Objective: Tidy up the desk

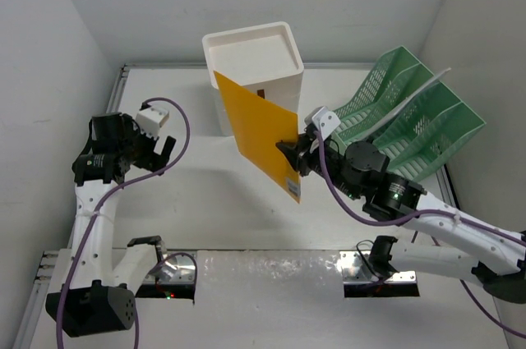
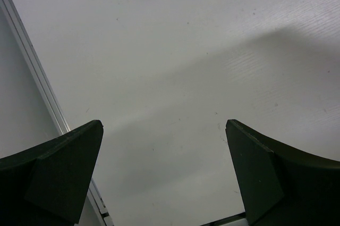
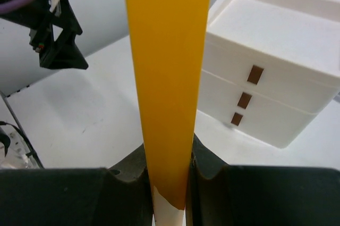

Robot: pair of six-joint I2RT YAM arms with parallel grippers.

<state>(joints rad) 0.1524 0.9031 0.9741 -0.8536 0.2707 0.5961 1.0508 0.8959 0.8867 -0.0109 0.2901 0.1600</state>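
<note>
Right wrist view: the right gripper (image 3: 169,183) is clamped on one edge of a yellow folder (image 3: 167,66), which it holds up on edge over the middle of the desk (image 3: 95,109), before the white drawer unit (image 3: 271,93) at the far edge. The left gripper (image 2: 164,173) gapes wide and empty over the desk's left side. The folder looks thin, light and slick (likely to sag or slip), so a deeper pinch would suit it. The desk itself is rigid and fixed.

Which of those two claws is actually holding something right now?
The right gripper: its jaws are shut on the yellow folder, held up on edge near the white drawer unit. The left gripper gapes wide over the desk, holding nothing.
</note>
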